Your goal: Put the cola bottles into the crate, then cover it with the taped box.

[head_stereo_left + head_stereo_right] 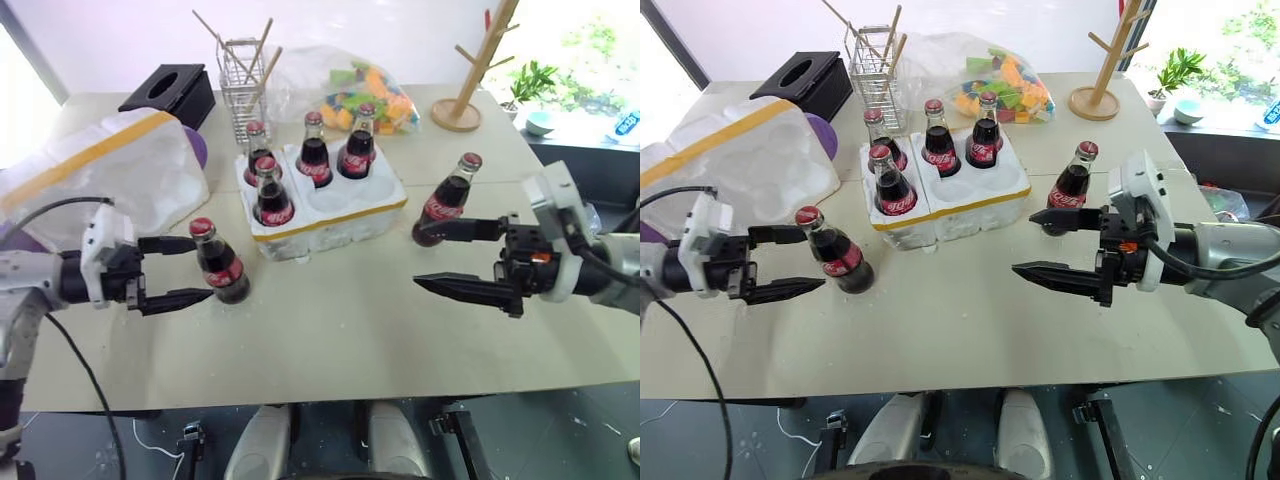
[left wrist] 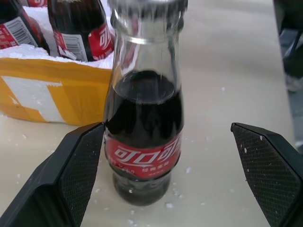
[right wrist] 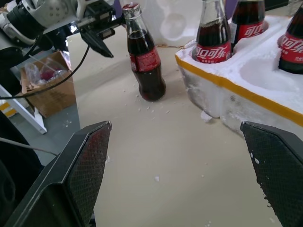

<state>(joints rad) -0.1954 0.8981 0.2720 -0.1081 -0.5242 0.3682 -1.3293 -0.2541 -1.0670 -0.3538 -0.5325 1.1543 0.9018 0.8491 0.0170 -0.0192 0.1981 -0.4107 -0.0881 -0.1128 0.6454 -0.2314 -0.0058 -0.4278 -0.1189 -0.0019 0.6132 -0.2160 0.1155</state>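
Note:
The crate (image 1: 335, 222), a low white foam tray with a yellow band, sits mid-table with several cola bottles (image 1: 314, 150) in its wells. One more cola bottle (image 1: 222, 262) stands on the table left of the crate. My left gripper (image 1: 200, 270) is open, one finger on each side of that bottle (image 2: 144, 142). Another cola bottle (image 1: 445, 205) stands right of the crate. My right gripper (image 1: 420, 258) is open and empty just in front of it. The taped box (image 1: 110, 170) lies at the far left.
Along the back stand a black tissue box (image 1: 170, 92), a wire rack with wooden sticks (image 1: 243, 80), a bag of coloured pieces (image 1: 365, 95) and a wooden mug tree (image 1: 470, 85). Foam crumbs dot the table.

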